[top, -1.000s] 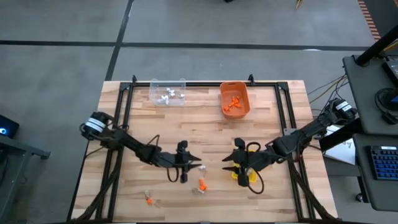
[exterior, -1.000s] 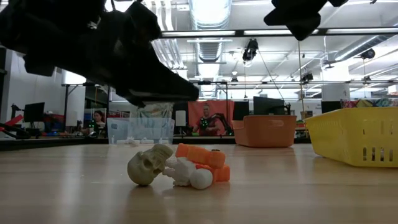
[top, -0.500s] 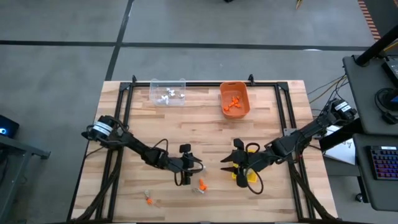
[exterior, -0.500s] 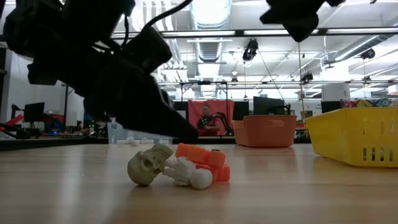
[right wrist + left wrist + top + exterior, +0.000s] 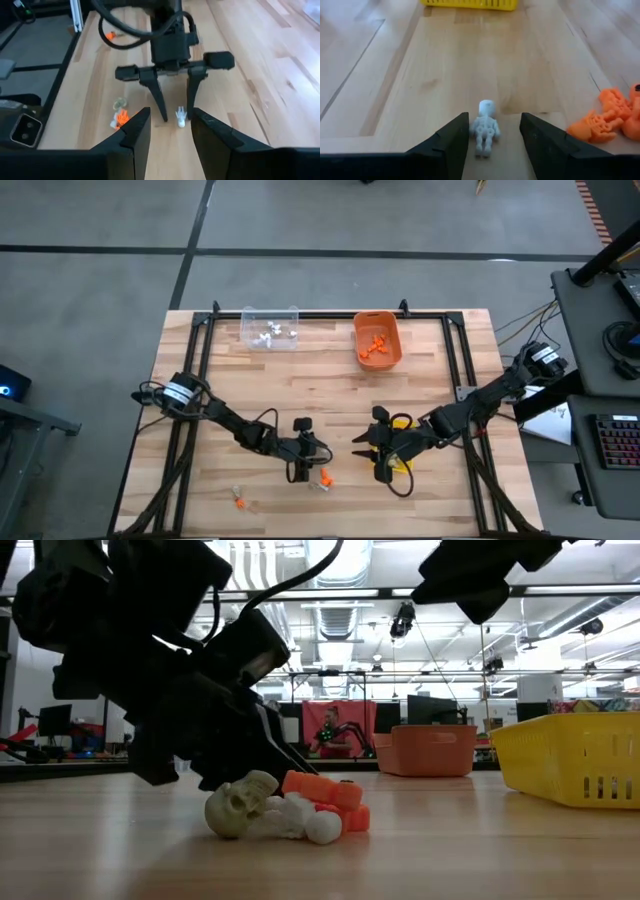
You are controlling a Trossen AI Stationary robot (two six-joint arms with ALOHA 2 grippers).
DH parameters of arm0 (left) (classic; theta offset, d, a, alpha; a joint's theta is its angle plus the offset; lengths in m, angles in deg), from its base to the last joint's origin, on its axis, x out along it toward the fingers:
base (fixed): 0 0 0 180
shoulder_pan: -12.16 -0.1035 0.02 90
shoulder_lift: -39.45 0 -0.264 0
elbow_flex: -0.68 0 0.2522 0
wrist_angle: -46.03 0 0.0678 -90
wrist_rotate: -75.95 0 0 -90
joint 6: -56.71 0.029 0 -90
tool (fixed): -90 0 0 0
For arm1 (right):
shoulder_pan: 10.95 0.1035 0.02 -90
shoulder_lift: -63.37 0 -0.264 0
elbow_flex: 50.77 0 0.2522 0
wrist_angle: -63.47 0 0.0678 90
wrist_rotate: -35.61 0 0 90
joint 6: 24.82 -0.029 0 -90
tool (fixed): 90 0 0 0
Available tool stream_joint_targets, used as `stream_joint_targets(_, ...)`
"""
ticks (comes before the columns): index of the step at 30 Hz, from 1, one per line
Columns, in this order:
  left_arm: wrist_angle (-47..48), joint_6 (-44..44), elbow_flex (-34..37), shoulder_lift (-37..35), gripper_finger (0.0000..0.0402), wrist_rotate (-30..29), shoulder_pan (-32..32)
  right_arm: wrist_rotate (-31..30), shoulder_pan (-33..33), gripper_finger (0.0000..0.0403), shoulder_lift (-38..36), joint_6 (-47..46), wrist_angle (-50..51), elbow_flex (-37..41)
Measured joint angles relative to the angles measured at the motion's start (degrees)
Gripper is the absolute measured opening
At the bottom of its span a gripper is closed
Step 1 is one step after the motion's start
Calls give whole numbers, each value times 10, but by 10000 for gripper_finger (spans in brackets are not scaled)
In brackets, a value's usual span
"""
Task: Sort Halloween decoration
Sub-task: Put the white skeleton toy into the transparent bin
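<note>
Left gripper (image 5: 490, 131) is down at the table, jaws wide, straddling the white skeleton (image 5: 485, 128); its long axis runs parallel to the fingers, head pointing away from the wrist. Orange trinkets (image 5: 610, 117) lie just beside one finger. Right gripper (image 5: 362, 448) hovers farther off, jaws parted, empty; no readable writing.

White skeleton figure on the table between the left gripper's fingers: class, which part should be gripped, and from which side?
Grip the white skeleton across its torso, coming straight down from above. It lies flat on the wooden table, lengthwise between the open left gripper fingers, so the narrow torso fits between them. That approach also stays clear of the orange trinkets beside it.
</note>
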Motion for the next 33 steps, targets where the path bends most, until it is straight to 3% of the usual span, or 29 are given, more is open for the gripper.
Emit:
stream_joint_targets(9, 9, 15, 1, -3, 144, 1, -2, 0, 0, 132, 0, 0, -6, 0)
stream_joint_targets(19, 39, 34, 2, -20, 20, -5, -5, 0, 0, 132, 0, 0, -10, 0)
stream_joint_targets(25, 120, 61, 5, -88, 12, -20, -16, 0, 0, 132, 0, 1, -13, 0)
stream_joint_targets(33, 286, 113, 4, -238, 13, -32, -72, -1, 0, 132, 0, 1, -18, 0)
